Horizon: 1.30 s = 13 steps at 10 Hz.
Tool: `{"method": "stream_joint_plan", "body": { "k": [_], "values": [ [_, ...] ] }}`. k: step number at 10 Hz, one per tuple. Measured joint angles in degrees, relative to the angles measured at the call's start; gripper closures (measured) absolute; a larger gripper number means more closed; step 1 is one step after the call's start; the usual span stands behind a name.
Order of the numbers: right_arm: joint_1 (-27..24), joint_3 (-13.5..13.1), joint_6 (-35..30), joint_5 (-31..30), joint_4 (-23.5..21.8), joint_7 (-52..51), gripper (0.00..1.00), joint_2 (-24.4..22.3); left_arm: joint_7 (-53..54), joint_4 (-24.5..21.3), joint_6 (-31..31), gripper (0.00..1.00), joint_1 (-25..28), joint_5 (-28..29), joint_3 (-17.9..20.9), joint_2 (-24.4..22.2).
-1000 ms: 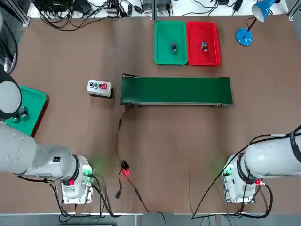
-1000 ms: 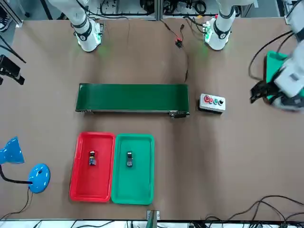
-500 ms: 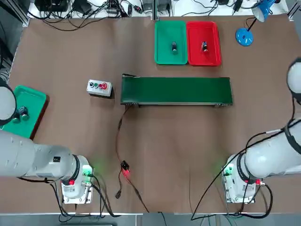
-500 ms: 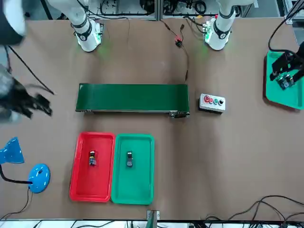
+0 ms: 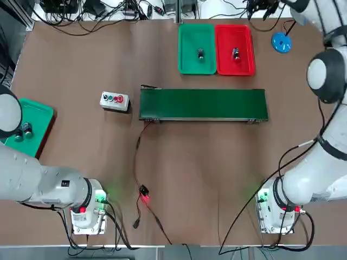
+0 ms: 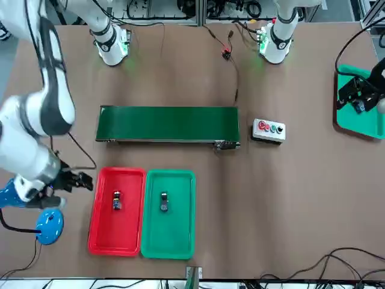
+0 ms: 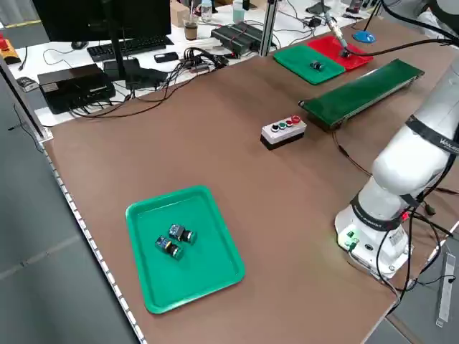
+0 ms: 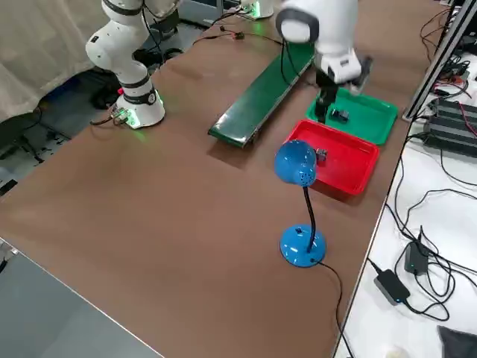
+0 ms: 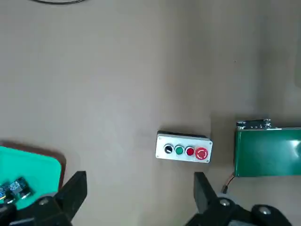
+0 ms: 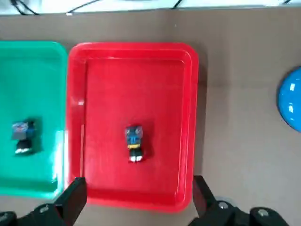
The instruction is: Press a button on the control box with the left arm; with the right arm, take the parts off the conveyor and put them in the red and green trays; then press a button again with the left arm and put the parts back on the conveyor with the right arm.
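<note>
The right gripper [image 6: 81, 179] now hangs at the far end of the counter [image 5: 81, 54], above the conveyor-side edge of the red tray [image 5: 248, 67]. A second ago the right arm was folded back near its base and barely in the overhead view; it has since swung out across the counter past the conveyor [image 5: 203, 104]. Its fingers [image 10: 70, 197] stand wide apart and empty, framing the red tray in the right wrist view.

One small part [image 5: 235, 53] lies in the red tray and another part [image 5: 200, 53] in the green tray [image 5: 187, 65] beside it — the belt itself is bare. That suggests the unloading half is done and the arm is setting up to lift the red tray's part back toward the conveyor.

The left gripper [image 6: 355, 96] hovers over bare counter beside a second green tray [image 5: 40, 127] at the robot's left edge — its fingers [image 9: 73, 190] apart too, holding nothing, with the control box [image 5: 114, 101] well apart from it, near the conveyor's end. It has hardly shifted over the last half second.
</note>
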Motion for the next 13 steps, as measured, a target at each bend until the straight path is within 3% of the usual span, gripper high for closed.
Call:
{"method": "stream_joint_plan", "body": {
  "k": [2, 6, 13],
  "values": [
    [0.18, 0.02, 3.8, 0.01, 0.2, 0.0, 0.0, 6.01, 1.26, 0.01, -0.05, 0.0, -0.28, 0.0, -0.09, 0.43],
    [2.21, 0.23, 14.11, 0.13, 0.17, 2.38, 0.0, 11.79, 2.1, 0.14, -0.06, 0.0, -0.46, 0.0, -0.19, 0.43],
    [3.73, 0.12, 20.27, -2.04, -1.26, 3.74, 0.01, 16.59, 2.13, 0.14, -0.06, 0.0, -0.61, 0.0, -0.24, 0.44]
  ]
}}
